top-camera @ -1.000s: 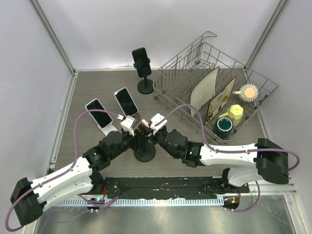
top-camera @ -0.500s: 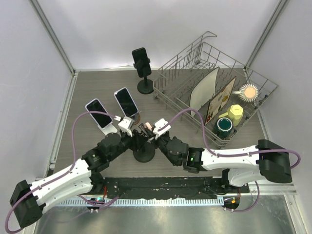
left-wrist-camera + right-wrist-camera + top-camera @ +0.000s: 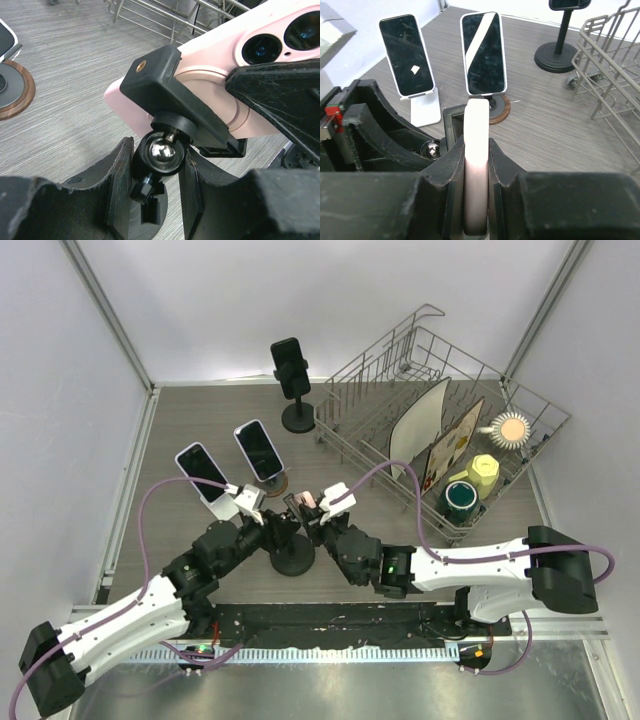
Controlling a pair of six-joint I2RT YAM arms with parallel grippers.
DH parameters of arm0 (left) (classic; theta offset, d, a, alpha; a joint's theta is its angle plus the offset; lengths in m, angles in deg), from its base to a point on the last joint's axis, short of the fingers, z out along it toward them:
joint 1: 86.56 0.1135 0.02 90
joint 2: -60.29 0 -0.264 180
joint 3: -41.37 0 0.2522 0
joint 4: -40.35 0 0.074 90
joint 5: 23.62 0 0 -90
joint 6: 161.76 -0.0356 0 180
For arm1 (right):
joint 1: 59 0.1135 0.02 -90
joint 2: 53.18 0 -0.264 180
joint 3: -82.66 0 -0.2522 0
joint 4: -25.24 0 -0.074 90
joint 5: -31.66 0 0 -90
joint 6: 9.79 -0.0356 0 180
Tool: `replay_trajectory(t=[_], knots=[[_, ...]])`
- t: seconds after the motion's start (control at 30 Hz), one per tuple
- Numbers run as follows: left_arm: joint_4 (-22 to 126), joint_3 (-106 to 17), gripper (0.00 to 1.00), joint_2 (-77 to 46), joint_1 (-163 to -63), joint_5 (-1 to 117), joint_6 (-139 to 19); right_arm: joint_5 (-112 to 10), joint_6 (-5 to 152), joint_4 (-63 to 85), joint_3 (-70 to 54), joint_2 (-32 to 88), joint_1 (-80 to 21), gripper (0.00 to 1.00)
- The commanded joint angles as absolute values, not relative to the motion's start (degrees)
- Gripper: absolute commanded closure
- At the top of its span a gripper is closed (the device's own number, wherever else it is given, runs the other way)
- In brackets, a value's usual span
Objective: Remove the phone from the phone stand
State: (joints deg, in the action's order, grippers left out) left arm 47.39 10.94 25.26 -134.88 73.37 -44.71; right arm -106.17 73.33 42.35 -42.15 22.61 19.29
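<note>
Phone: the pink phone (image 3: pixel 215 65) sits at table centre in the overhead view, toward the 6 o'clock edge. It is out of the black phone stand's clamp with its back and camera lenses facing the left wrist camera.
Right gripper: the right gripper (image 3: pixel 476 155) is clenched on the phone, one finger flat on each face. The thin edge shows between the pads.
Left gripper: the left gripper (image 3: pixel 156 175) is closed around the stand's neck. Its fingers flank the shiny ball joint (image 3: pixel 161 154) just under the clamp (image 3: pixel 170 95), bracing the stand.
Step in hand: by my read, one arm pins the stand and the other has drawn the phone out of the clamp. The phone is now free.
How it handles: likely light, rigid and slick-backed, with glass that won't forgive a drop. The ball joint may swivel if the pull comes off-axis.
Where to hold: flat on the two faces near the camera end, as it is held now, clear of the clamp jaws.
Watch for: two other phones (image 3: pixel 205 472) on stands at 10 to 11 o'clock of the pink one. A black stand (image 3: pixel 290 365) is at 12, and the dish rack (image 3: pixel 440 370) is at 2. I'd move the phone straight away from the clamp, not twist it.
</note>
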Motion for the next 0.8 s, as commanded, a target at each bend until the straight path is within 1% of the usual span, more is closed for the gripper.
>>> replay_trajectory(t=[0.0,0.4,0.53,0.6,0.63,0.77], knots=[[48.6,12.3,1.00,26.5,-131.5,84.1,-37.6,-125.3,70.6,35.4,-40.5,22.4,17.9,0.99],[47.2,13.8,1.00,25.8,-131.5,82.0,-36.9,-126.7,70.0,34.7,-39.7,21.9,17.0,0.99],[46.5,13.5,1.00,25.6,-131.6,80.3,-38.9,-121.7,74.1,39.0,-41.3,20.8,16.9,0.99],[46.6,12.8,1.00,25.7,-131.5,79.0,-40.3,-122.9,73.9,37.7,-40.4,21.0,16.9,0.99],[46.7,12.7,1.00,25.7,-131.6,78.4,-40.6,-125.6,72.5,35.1,-39.8,21.3,16.7,0.99],[46.6,12.4,1.00,25.9,-133.1,78.2,-41.9,-127.2,69.2,30.5,-38.1,21.4,14.7,0.99]])
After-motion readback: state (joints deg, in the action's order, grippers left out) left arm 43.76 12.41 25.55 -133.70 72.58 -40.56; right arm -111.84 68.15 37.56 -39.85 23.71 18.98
